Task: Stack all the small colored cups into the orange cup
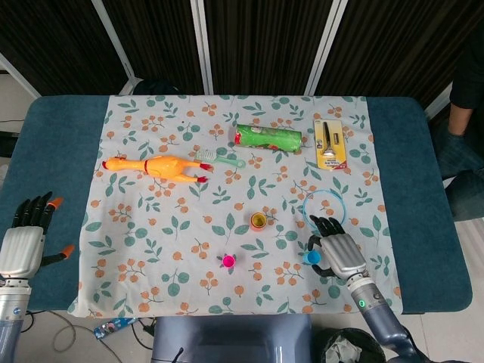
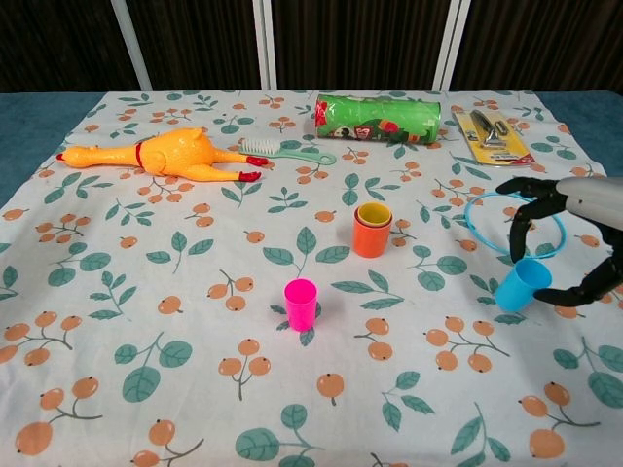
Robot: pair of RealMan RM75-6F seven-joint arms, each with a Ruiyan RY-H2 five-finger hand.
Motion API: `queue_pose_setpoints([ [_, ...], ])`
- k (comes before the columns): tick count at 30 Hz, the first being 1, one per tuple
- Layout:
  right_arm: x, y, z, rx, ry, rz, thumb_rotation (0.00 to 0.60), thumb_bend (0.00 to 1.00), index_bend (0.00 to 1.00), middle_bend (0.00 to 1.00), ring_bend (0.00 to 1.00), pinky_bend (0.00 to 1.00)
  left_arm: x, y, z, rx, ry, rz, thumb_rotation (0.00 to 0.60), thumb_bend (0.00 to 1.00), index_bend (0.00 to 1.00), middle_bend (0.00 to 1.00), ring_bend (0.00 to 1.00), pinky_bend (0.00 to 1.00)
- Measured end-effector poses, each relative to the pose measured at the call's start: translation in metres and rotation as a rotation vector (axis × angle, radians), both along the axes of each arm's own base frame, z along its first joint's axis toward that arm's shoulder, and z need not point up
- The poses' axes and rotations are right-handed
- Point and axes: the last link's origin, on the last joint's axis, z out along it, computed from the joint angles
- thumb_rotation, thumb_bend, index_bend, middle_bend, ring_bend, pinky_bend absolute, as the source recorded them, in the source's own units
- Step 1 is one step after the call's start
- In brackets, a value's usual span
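The right hand is cut off by the edge of the chest view, so only its dark fingers and part of the silver back show; the fingers curl around the small blue plastic cup, which tilts in its grasp. In the head view that cup is plainly visible just left of the hand. The landmark is the orange plastic cup, upright near the middle of the floral tablecloth with a yellow cup nested inside it. The blue cup is right of it and nearer the robot, well apart. A thin blue ring lies flat right of the orange cup, partly covered by the right hand's fingers. The small pink plastic cup stands upright, left of the orange cup and closer to the robot. Beyond it lie a green printed tube, a green-handled brush, a yellow rubber chicken and a carded tool pack. The left hand shows only in the head view, far left off the cloth, fingers spread and empty.
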Motion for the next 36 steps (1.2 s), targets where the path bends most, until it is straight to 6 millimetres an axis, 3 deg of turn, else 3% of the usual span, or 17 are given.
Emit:
queue_pose_setpoints([
  [11, 0.054, -0.043, 0.023, -0.013, -0.093, 0.081, 0.600, 0.34, 0.49, 0.00, 0.00, 0.02, -0.001, 0.001, 0.001, 0.003, -0.001, 0.001, 0.600, 0.12, 0.13, 0.00, 0.00, 0.00],
  [22, 0.101, -0.075, 0.010, 0.025, -0.089, 0.121, 0.600, 0.34, 0.49, 0.00, 0.00, 0.02, -0.002, 0.001, 0.003, 0.010, -0.005, 0.001, 0.600, 0.12, 0.13, 0.00, 0.00, 0.00],
  [29, 0.113, -0.093, -0.009, 0.035, -0.084, 0.088, 0.600, 0.34, 0.49, 0.00, 0.00, 0.02, -0.003, 0.001, 0.007, 0.020, -0.008, 0.002, 0.600, 0.12, 0.13, 0.00, 0.00, 0.00],
  [36, 0.114, -0.099, -0.021, 0.040, -0.075, 0.072, 0.600, 0.34, 0.49, 0.00, 0.00, 0.02, -0.002, 0.002, 0.005, 0.015, -0.010, -0.001, 0.600, 0.12, 0.13, 0.00, 0.00, 0.00],
])
